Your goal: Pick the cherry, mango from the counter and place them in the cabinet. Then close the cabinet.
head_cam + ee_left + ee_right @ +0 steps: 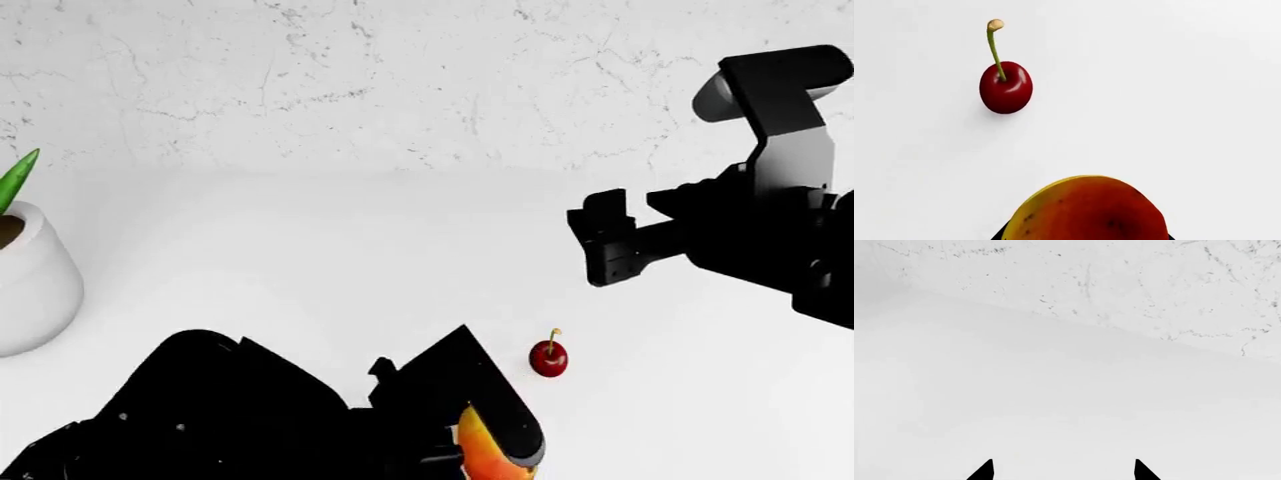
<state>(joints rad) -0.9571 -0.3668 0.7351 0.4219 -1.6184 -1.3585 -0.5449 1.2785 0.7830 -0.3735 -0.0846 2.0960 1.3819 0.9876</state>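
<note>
The mango point(1087, 210), yellow-orange with a red blush, sits between the jaws of my left gripper point(491, 445), which is shut on it low over the white counter point(334, 260). In the head view the mango point(478, 455) shows at the gripper's tip. The cherry point(1006, 87), dark red with a thin stem, stands free on the counter just beyond the mango; in the head view the cherry point(549, 358) is right of the left gripper. My right gripper point(607, 240) is open and empty, raised above the counter at the right, its tips wide apart in its wrist view point(1064, 472).
A white plant pot point(27, 275) with a green leaf stands at the far left of the counter. A white marbled wall point(400, 80) runs along the back. No cabinet is in view.
</note>
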